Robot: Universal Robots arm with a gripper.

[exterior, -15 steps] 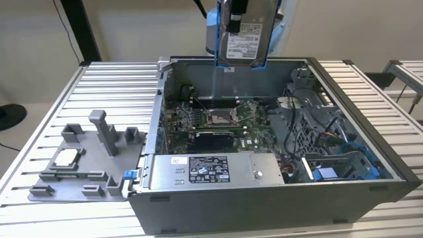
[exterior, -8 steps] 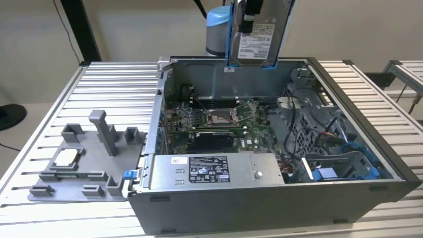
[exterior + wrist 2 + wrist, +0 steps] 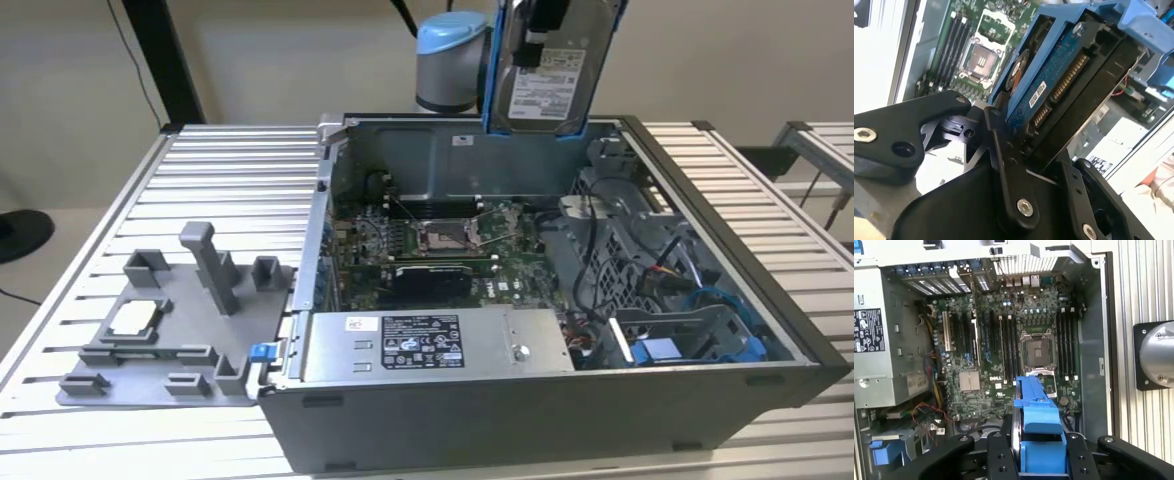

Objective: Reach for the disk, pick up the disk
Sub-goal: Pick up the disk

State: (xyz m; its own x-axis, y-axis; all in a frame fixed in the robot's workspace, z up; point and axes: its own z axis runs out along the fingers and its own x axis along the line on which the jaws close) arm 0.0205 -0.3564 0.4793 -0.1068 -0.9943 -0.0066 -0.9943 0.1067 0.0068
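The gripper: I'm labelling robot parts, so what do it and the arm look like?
The gripper has matte black, flat, angular finger links joined by silver screws and pivot bolts, seen in both wrist views. In the exterior view the arm's joint is grey with a light-blue cap, and a black cable runs above it.

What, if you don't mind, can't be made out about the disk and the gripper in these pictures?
- Disk: in the exterior view its top is cut off by the picture's edge.
- Disk's label face: in the first wrist view its blue bracket covers it.
- Gripper: in the second wrist view the black links hide where the pads touch the disk.
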